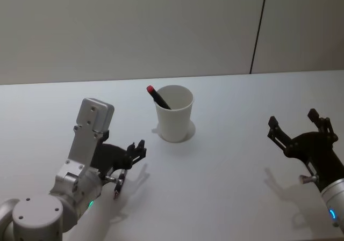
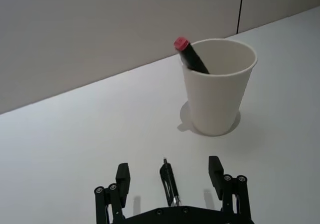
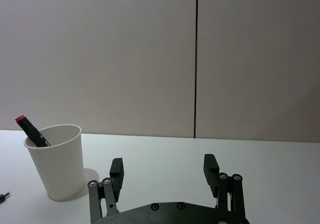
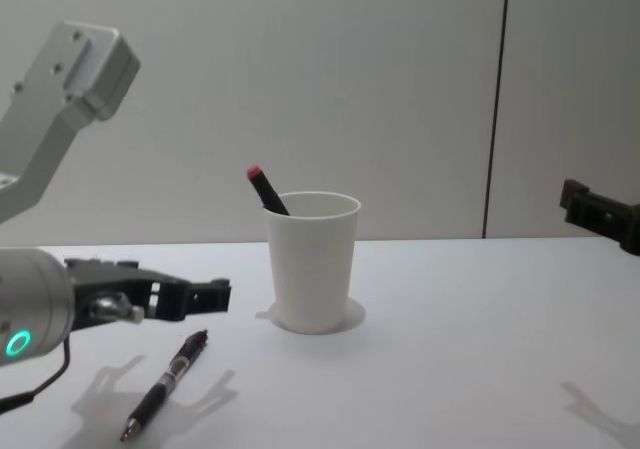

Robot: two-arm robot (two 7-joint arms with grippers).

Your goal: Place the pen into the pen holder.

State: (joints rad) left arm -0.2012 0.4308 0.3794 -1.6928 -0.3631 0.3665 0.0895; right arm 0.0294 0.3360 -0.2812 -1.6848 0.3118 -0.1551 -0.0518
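**Left tool [image 2: 169, 170] spread over the pen [image 4: 165, 384], cup [image 1: 173, 115] to its right**

The left tool hangs low over the bench [image 1: 231, 160] with its fingers spread wide and nothing between them. The pen lies flat on the bench just under it, lined up with the gap and apparently untouched. The pen is thin and lies flat, so closing too high would miss it, and an off-centre pinch could roll or flick it away.

Further right the white paper cup stands upright, apart from the pen. It already holds a red-capped marker [image 1: 157, 96] leaning out over the left side of the rim. The marker narrows the opening, so a pen lowered at a slant could catch on it or tip the light cup.

Far right, the right tool [image 1: 293, 120] hovers spread and empty, well apart from the cup.
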